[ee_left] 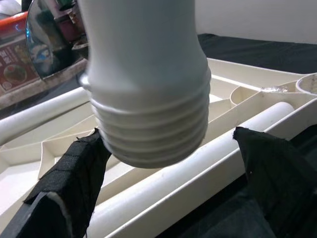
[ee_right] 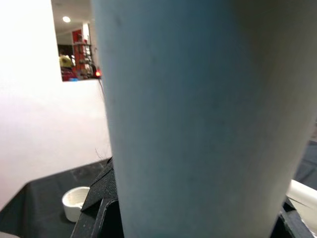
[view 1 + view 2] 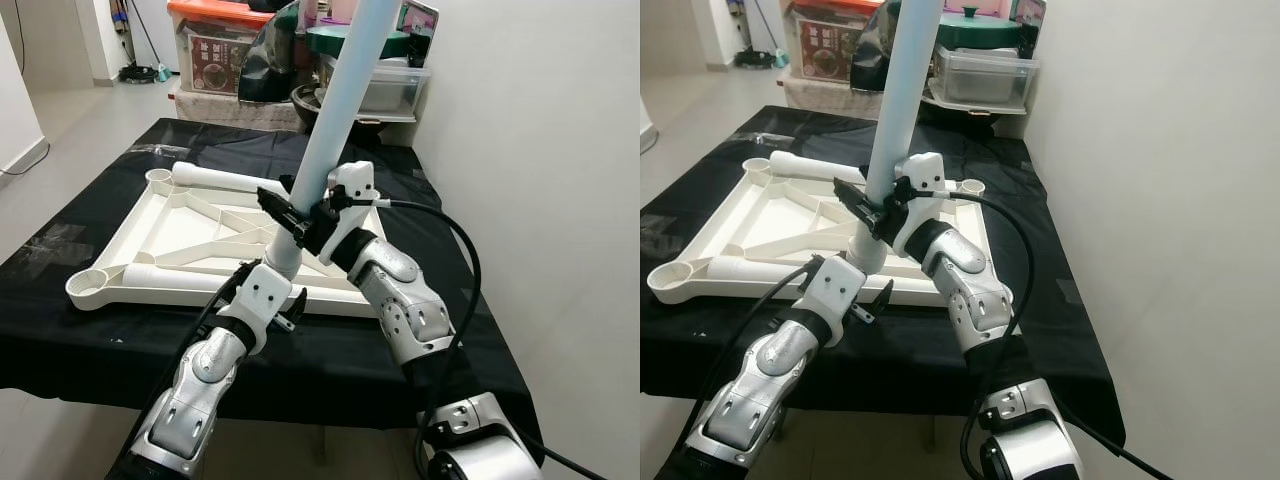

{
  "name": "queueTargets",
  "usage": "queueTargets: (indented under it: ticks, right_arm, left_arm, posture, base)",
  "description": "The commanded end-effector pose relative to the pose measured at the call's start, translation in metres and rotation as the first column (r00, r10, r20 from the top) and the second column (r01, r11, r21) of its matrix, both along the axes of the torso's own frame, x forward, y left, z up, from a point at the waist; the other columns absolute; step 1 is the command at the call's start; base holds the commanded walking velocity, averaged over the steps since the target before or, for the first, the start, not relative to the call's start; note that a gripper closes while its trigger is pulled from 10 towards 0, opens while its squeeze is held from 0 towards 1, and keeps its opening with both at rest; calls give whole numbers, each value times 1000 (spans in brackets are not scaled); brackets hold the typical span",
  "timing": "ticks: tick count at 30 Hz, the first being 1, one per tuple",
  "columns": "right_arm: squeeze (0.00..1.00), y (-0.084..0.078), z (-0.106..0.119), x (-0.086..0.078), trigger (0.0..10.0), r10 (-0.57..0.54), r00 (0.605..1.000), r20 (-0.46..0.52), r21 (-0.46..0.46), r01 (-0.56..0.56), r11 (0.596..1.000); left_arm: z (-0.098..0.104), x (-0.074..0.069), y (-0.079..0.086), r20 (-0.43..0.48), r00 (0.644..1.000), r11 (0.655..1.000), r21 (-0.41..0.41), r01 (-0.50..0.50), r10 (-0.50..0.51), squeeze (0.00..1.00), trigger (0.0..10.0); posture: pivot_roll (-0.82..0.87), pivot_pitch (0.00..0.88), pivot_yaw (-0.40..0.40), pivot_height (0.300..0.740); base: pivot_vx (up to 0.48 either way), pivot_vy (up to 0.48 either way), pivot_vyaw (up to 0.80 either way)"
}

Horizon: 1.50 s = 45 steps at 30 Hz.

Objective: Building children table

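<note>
The right end effector [image 3: 296, 222] pinches the stiff, smooth, light-looking table leg [image 3: 335, 110] mid-shaft, while the left end effector [image 1: 168, 163] stands spread around its threaded end, the better grip point.

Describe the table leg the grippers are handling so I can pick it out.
On the black-covered table lies an upside-down white tabletop. Above its near edge, the pale blue leg stands tilted, threaded end down, held by the right gripper. The other legs are white and lie flat.
</note>
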State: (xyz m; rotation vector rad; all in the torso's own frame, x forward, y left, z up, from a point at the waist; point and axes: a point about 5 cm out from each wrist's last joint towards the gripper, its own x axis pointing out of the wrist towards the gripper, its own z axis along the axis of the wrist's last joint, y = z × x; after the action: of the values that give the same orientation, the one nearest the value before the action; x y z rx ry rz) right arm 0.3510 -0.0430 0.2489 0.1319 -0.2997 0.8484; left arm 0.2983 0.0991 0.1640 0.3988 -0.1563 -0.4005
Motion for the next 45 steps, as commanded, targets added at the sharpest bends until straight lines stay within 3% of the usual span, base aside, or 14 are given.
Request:
queueTargets:
  ticks: [1, 10, 24, 25, 26, 27, 44, 45]
  right_arm:
    - [0, -6, 4, 3, 0, -34, 999, 22, 9, 33, 999]
    - [0, -1, -3, -2, 0, 15, 1000, -17, 13, -15, 1000]
    - [0, 11, -12, -16, 0, 94, 995, -37, 19, -94, 995]
    - [0, 12, -12, -17, 0, 99, 994, -38, 18, -99, 995]
    - [0, 12, -12, -17, 0, 99, 994, -38, 18, -99, 995]
    - [0, 12, -13, -18, 0, 102, 994, -39, 17, -101, 995]
    - [0, 7, -9, -12, 0, 66, 996, -54, 52, -63, 997]
    - [0, 7, -8, -11, 10000, 59, 997, -56, 56, -56, 997]
  left_arm:
    - [0, -1, -1, 29, 999, 1000, 9, -15, 15, 0, 10000]
    - [8, 3, 4, 91, 994, 998, -5, -64, 64, 0, 10000]
    - [6, 1, -5, 88, 996, 998, -65, -20, 25, 0, 10000]
    - [5, 1, -5, 87, 996, 998, -58, -21, 26, 0, 7686]
    - [5, 1, -5, 87, 996, 998, -58, -21, 26, 0, 7686]
    - [4, 1, -5, 86, 996, 998, -51, -23, 28, 0, 0]
    - [-2, 2, -2, 87, 995, 999, -24, -48, 50, 0, 0]
    - [-2, 2, -2, 89, 995, 999, -19, -45, 47, 0, 0]
  posture:
    - [168, 0, -98, 740]
    - [163, 0, -97, 740]
    - [158, 0, -96, 740]
    - [158, 0, -93, 740]
    - [158, 0, -93, 740]
    - [158, 0, -93, 740]
    - [161, 0, -95, 740]
    - [162, 0, -97, 740]
  base:
    - [0, 0, 0]
    - [0, 0, 0]
    - [0, 0, 0]
    - [0, 0, 0]
    - [0, 0, 0]
    - [0, 0, 0]
    - [0, 0, 0]
    - [0, 0, 0]
